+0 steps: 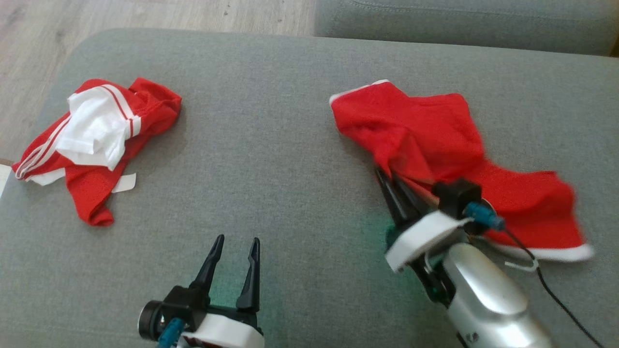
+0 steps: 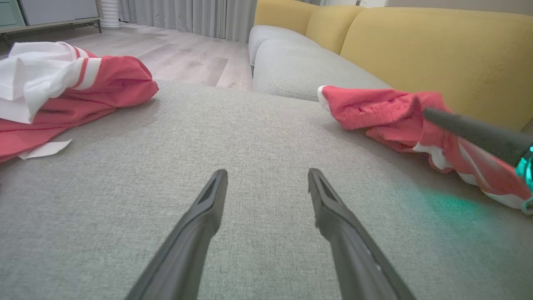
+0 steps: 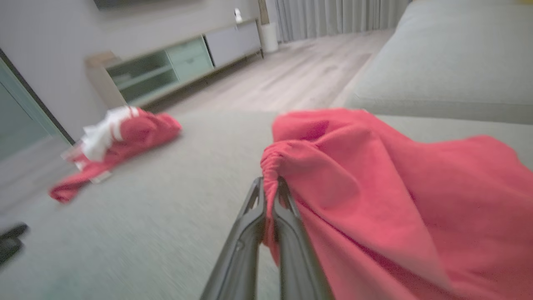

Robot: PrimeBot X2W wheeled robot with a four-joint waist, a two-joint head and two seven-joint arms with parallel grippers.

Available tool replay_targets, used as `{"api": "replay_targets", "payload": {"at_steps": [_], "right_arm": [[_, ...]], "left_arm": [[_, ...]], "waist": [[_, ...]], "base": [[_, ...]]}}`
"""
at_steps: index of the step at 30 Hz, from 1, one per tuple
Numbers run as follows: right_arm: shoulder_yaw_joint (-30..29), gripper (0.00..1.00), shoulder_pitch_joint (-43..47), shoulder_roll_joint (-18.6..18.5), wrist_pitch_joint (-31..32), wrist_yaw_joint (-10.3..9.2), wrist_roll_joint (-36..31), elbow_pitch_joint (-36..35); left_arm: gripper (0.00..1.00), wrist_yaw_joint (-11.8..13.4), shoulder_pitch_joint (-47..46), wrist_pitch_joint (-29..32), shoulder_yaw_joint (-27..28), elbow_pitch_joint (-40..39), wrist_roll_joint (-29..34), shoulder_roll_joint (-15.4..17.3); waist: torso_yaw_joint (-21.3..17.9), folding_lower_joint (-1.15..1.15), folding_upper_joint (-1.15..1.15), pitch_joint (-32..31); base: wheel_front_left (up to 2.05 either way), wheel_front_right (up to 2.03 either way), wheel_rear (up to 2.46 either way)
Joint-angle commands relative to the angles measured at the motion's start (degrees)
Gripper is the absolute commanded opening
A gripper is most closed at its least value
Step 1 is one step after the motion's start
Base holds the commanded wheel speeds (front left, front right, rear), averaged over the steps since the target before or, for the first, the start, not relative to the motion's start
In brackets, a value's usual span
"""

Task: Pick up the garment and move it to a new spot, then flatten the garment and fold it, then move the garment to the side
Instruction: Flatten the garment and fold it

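Nearest, at lower left: left gripper, fingers spread apart, holding nothing, poised over bare grey cushion. To the right and slightly farther: right gripper, fingers pressed together on a bunched fold at the near-left edge of the garment. Spreads away from that pinch toward the right and far side of the cushion, bright red and rumpled, with a white band along the near-right hem and another at the far-left corner. Partly blurred. Rests on the cushion over most of its spread. Well apart, on the far left of the same cushion: second red garment, crumpled in a heap, white sleeve fabric with red stripes on top, small white tag poking out at the near edge. Beyond the cushion: pale wood floor at far left, grey sofa seat at far right, yellow backrest behind.
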Motion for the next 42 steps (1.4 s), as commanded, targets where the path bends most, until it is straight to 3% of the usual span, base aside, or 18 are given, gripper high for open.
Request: {"api": "replay_targets", "payload": {"at_steps": [1, 5, 6, 7, 8, 13, 18, 25, 29, 37, 42], "right_arm": [[1.6, 0.00, -2.2, 1.0, -0.9, -0.03, 3.2, -3.6], [1.4, 0.00, -2.8, 0.2, -1.0, -0.03, 13.0, -6.9], [1.1, 0.17, -3.1, -0.6, -0.5, -0.03, 13.6, -5.7], [0.3, 0.84, -3.3, -1.1, 0.5, -0.03, 14.0, -3.5], [-1.0, 1.00, -3.8, -1.3, 0.9, -0.03, 14.4, -1.3], [-8.1, 1.00, -7.6, -2.6, -0.2, -0.03, 7.4, 10.7], [-11.9, 1.00, -8.8, -1.0, -1.2, -0.03, 3.3, 12.3], [-18.8, 1.00, 0.5, 0.1, -1.3, -0.03, -5.0, -11.9], [-22.0, 1.00, 7.8, 0.7, -1.3, -0.03, -8.2, -21.0], [-24.7, 1.00, 13.5, 1.2, -1.3, -0.03, -9.1, -24.1], [-24.4, 1.00, 13.9, 1.2, -1.3, -0.03, -9.6, -23.9]], "left_arm": [[1.00, 0.0, -0.7, -0.5, 1.2, -1.4, 0.2, -0.1], [1.00, -0.3, -0.8, -0.5, 0.6, -1.3, 0.4, -0.1], [1.00, -0.3, -0.8, -0.5, 0.4, -1.3, 0.4, -0.1], [1.00, -0.3, -0.9, -0.5, 0.3, -1.2, 0.4, -0.1], [1.00, -0.2, -1.0, -0.5, 0.1, -1.1, 0.3, -0.1], [1.00, 0.1, -1.5, -0.5, -0.4, -0.9, 0.2, -0.1], [1.00, 0.4, -1.7, -0.5, 0.3, -0.9, 0.2, -0.1], [1.00, -0.4, -3.4, -0.5, 0.9, -2.7, 0.8, -0.1], [1.00, -2.2, -6.2, -0.5, -0.3, -3.8, 1.8, -0.1], [1.00, -5.9, -13.6, -0.5, -4.5, -0.1, 3.4, -0.1], [1.00, -6.8, -17.9, -0.5, -7.3, 5.5, 2.8, 0.0]], "waist": [[0.0, 0.00, 0.00, -0.1], [0.7, 0.00, 0.00, 0.1], [0.9, 0.00, 0.00, 0.3], [1.2, 0.00, 0.00, 0.5], [1.4, 0.00, 0.00, 0.7], [2.0, 0.00, 0.00, 1.3], [0.5, 0.00, 0.00, 1.1], [-3.9, 0.00, 0.00, 0.4], [-6.5, 0.00, 0.00, 0.7], [-12.1, 0.00, 0.00, 3.1], [-16.0, 0.00, 0.00, 5.2]], "base": [[0.00, 0.00, 0.00], [0.00, 0.00, 0.00], [0.00, 0.00, 0.00], [0.00, 0.00, 0.00], [0.00, 0.00, 0.00], [0.00, 0.00, 0.00], [0.00, 0.00, 0.00], [0.00, 0.00, 0.00], [0.00, 0.00, 0.00], [0.00, 0.00, 0.00], [0.00, 0.00, 0.00]]}}
